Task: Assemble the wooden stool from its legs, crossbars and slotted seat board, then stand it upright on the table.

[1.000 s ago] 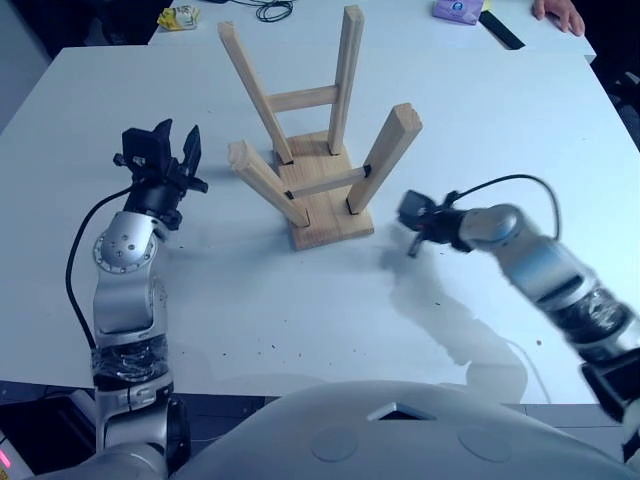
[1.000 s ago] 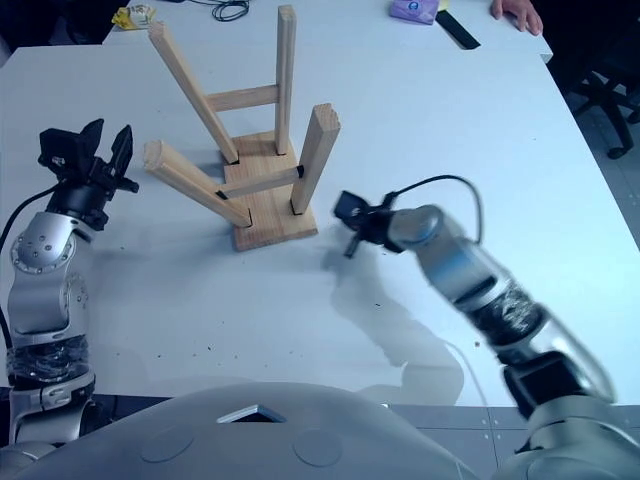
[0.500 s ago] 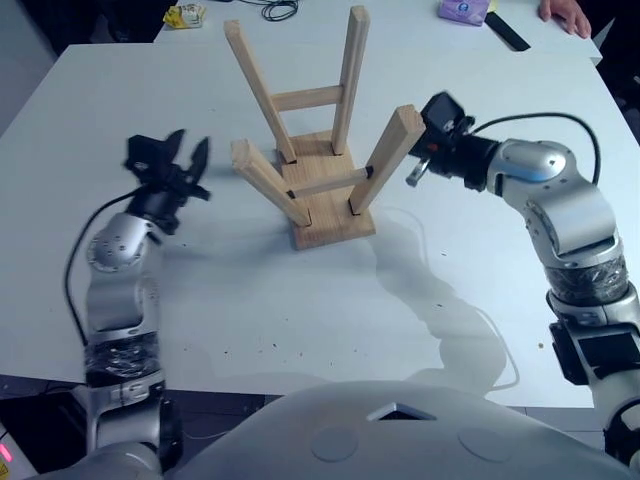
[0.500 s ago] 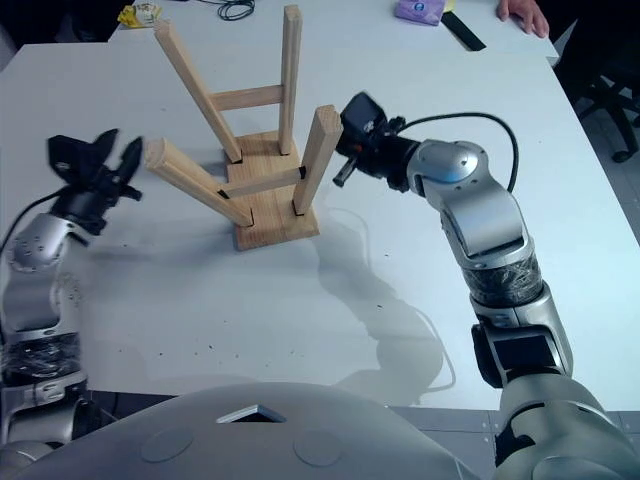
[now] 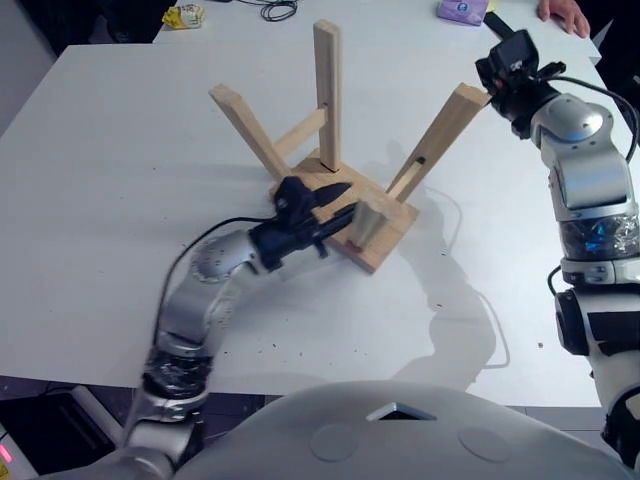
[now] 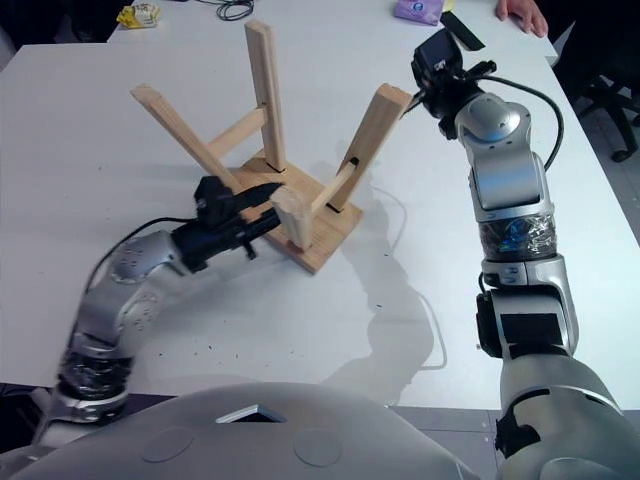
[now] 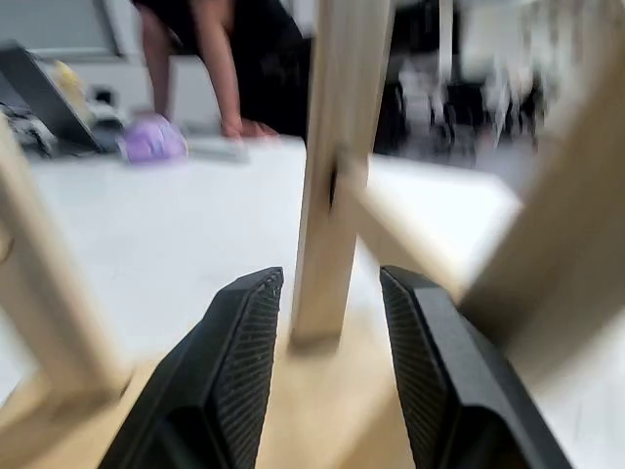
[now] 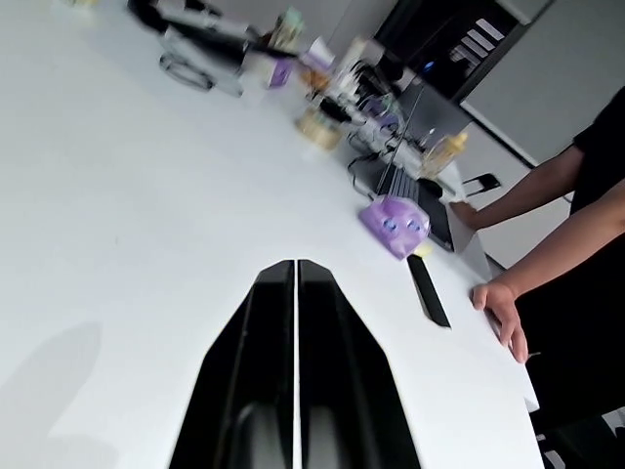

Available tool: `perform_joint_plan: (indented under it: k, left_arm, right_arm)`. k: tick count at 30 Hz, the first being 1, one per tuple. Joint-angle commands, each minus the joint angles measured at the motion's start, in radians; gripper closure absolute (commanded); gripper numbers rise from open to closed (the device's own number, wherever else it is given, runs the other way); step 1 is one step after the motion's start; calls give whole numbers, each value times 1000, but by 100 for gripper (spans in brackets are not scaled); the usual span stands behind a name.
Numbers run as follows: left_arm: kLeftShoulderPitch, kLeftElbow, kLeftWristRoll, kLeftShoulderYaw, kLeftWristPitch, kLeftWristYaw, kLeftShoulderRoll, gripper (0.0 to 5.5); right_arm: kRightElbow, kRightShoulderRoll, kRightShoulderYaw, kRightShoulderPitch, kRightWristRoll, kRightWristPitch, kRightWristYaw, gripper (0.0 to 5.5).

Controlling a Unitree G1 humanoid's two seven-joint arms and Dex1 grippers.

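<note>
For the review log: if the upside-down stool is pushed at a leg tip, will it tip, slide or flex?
Probably stiff: the stool is wood braced by crossbars. It rests on its flat seat board, so a low push would likely slide it over the table. A push high on the splayed leg near the right gripper might tip it.

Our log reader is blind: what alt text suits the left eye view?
An upside-down wooden stool rests on a white table, legs up. The left gripper, open, is at its nearest leg; the right gripper is by another leg's top.
</note>
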Motion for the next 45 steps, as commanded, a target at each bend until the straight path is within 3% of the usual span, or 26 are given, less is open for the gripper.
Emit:
perform_joint_plan:
  k: [1, 3, 6, 11, 15, 17, 19, 22, 25, 30, 34, 40, 45]
  left_arm:
    - [-122, -37, -67, -100, 74, 109, -193, 363]
    - [-147, -61, -84, -92, 99, 141, -216, 363]
    - [-155, -148, -82, -23, 141, 173, -152, 363]
    - [-377, -303, -145, 331, 242, 325, 2, 363]
    - [-675, -193, -172, 682, 285, 410, 289, 363]
    - [-605, -130, -105, 756, 295, 373, 415, 363]
    - [-400, -76, 9, 752, 247, 308, 486, 363]
    - [-52, 7, 106, 665, 122, 244, 420, 363]
    - [118, 130, 177, 473, -8, 218, 329, 363]
    - [125, 252, 208, 306, -98, 201, 205, 363]
    - [161, 166, 166, 224, -101, 160, 137, 363]
    - [231, -19, 127, 96, -53, 119, 115, 363]
    - [276, -41, 136, 95, -41, 151, 109, 363]
  right_arm:
    - [19, 41, -28, -21, -12, -9, -58, 544]
    - [35, 59, -42, -22, -13, -19, -88, 544]
    - [53, 63, -64, -22, -19, -44, -120, 544]
    - [62, 31, -129, 14, -31, -67, -176, 544]
    - [-53, 45, -133, 134, -23, -13, -168, 544]
    - [-123, 59, -131, 190, -19, 17, -172, 544]
    - [-202, 76, -139, 255, -15, 68, -184, 544]
    - [-315, 115, -123, 360, -17, 151, -203, 544]
    - [-398, 168, -71, 436, -52, 262, -241, 544]
    - [-568, 163, 33, 529, -59, 463, -206, 544]
    - [-648, 92, 80, 606, -57, 573, -145, 544]
    - [-541, 44, 26, 602, -98, 520, -177, 544]
    - [-366, 49, 76, 547, -103, 389, -153, 544]
